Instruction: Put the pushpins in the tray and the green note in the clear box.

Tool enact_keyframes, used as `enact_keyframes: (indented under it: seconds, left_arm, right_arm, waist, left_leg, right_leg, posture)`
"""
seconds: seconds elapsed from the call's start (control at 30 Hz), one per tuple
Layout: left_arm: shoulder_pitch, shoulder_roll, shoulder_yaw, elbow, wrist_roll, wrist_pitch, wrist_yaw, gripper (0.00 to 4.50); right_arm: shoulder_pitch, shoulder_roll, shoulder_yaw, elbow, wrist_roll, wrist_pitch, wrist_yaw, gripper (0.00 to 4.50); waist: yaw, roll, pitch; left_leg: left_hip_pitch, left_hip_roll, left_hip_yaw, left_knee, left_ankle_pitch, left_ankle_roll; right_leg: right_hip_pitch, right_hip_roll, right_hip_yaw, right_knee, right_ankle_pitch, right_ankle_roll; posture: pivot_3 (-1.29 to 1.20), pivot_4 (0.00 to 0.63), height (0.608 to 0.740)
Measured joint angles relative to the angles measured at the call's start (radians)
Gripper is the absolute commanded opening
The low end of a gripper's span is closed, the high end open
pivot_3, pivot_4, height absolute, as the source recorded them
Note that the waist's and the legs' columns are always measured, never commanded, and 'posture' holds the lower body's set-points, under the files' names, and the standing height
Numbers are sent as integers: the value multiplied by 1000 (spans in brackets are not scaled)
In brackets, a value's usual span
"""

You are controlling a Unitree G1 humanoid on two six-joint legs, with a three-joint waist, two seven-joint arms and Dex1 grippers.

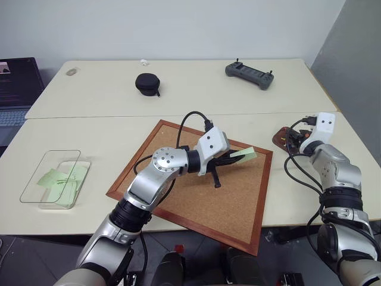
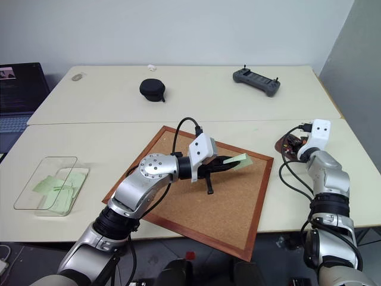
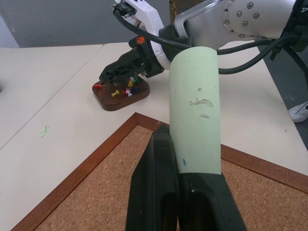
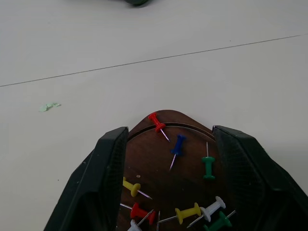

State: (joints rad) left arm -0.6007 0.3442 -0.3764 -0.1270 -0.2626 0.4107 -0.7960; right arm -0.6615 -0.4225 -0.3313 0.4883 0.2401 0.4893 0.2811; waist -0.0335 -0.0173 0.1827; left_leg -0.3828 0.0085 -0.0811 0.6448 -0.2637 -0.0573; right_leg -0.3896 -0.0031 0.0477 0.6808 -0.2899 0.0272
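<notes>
My left pincer (image 1: 229,158) is clamped on one short end of the green note (image 1: 244,154), above the cork board (image 1: 238,205). The note's long axis runs out from the fingertips toward my right. The clear box (image 1: 36,173) lies well off to my left on the worktop, so this arm must swing back that way. My right pincer (image 4: 168,178) stands wide over the tray (image 3: 108,102), pushpins (image 4: 178,144) scattered inside.
</notes>
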Motion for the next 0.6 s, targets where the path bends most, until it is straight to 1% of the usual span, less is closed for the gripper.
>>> enact_keyframes:
  seconds: [0.17, 0.27, 0.4, 0.5, 0.6]
  left_arm:
    - [-5, -9, 21, -2, 0, 6, 1, 0]
    - [-9, -9, 33, -2, 0, 15, 2, 0]
    - [-9, 21, 114, -26, -18, 85, 31, 0]
    - [0, 80, 261, -90, -49, 180, 100, 0]
    - [11, 106, 379, -165, -83, 285, 171, 0]
  right_arm:
    - [3, -1, 2, -16, 6, -1, 11, 2818]
    - [24, -15, 23, -89, 9, -3, 45, 2818]
    - [165, -88, 81, -369, 38, 3, 169, 2818]
    - [260, -141, 79, -674, 184, 76, 295, 2818]
    - [262, -146, 75, -863, 318, 168, 314, 2818]
  waist:
    - [0, 0, 0]
    - [1, 0, 0]
    - [1, 0, 0]
    - [-7, 1, 1]
    - [-12, 1, 1]
  left_leg:
    - [0, 0, 0, 0, 0, 0]
    - [0, 0, -1, 0, 0, 0]
    - [-1, 1, -2, 0, 0, 0]
    - [-1, 3, -3, 0, 0, 0]
    - [1, 3, -3, 0, 0, 0]
  right_leg:
    - [0, 0, 0, 0, 0, 0]
    - [0, 0, 0, 0, 0, 0]
    - [0, 0, -2, 0, 0, 0]
    - [0, 0, -2, 0, 0, 0]
    - [1, 1, -3, 0, 0, 1]
  posture:
    - [0, 150, 740]
    - [0, 150, 740]
    - [0, 150, 740]
    - [0, 150, 740]
    - [0, 150, 740]
